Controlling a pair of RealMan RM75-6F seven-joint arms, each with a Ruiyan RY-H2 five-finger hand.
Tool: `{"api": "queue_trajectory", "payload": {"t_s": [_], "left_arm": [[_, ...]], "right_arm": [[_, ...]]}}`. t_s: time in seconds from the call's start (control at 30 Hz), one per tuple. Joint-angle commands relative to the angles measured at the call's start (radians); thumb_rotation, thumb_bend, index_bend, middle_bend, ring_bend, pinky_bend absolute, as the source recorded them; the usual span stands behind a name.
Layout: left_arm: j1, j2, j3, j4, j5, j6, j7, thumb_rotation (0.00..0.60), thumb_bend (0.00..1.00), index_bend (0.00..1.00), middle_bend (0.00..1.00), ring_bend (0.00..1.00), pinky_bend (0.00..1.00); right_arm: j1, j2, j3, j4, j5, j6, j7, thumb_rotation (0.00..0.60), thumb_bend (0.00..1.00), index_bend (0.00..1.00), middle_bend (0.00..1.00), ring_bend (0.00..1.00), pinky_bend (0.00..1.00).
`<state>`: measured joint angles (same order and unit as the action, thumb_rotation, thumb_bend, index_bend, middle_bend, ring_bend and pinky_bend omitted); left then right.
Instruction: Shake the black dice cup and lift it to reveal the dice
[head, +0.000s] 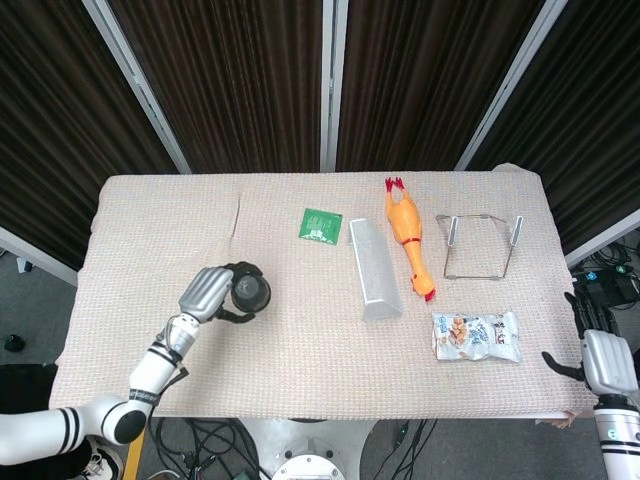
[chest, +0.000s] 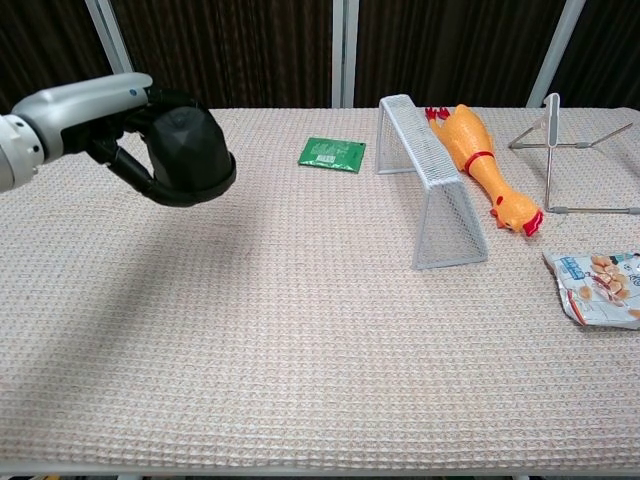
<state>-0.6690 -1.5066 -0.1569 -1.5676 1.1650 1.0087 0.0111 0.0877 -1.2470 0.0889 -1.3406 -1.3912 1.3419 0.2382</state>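
Observation:
My left hand (head: 207, 295) (chest: 95, 112) holds the black dice cup (head: 249, 292) (chest: 187, 155) in the air above the left part of the table, fingers wrapped around its body. The cup's mouth faces down. No dice show on the cloth in either view. My right hand (head: 608, 363) hangs off the table's right front corner, above its level, holding nothing; its fingers are hard to make out.
A beige woven cloth (chest: 300, 330) covers the table. A green packet (head: 320, 224), a wire mesh rack (head: 375, 270), a rubber chicken (head: 409, 237), a wire stand (head: 480, 245) and a snack bag (head: 477, 336) lie on the middle and right.

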Motion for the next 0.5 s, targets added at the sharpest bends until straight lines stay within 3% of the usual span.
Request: {"api": "queue_trajectory", "payload": {"t_s": [0.03, 0.3, 0.5], "left_arm": [[0.014, -0.097, 0.021, 0.16, -0.002, 0.0, -0.019, 0.6, 0.26, 0.4, 0.49, 0.35, 0.43], [0.017, -0.214, 0.015, 0.382, -0.007, -0.039, -0.08, 0.6, 0.26, 0.4, 0.49, 0.35, 0.43], [0.031, -0.278, 0.02, 0.477, 0.034, -0.027, -0.138, 0.6, 0.25, 0.38, 0.48, 0.34, 0.41]], "right_arm": [[0.0, 0.008, 0.002, -0.012, -0.008, 0.01, -0.003, 0.6, 0.1, 0.0, 0.0, 0.0, 0.0], [0.006, 0.025, 0.006, -0.056, -0.022, 0.026, -0.033, 0.6, 0.1, 0.0, 0.0, 0.0, 0.0], [0.008, 0.03, 0.007, -0.068, -0.02, 0.026, -0.043, 0.6, 0.1, 0.0, 0.0, 0.0, 0.0]]}}
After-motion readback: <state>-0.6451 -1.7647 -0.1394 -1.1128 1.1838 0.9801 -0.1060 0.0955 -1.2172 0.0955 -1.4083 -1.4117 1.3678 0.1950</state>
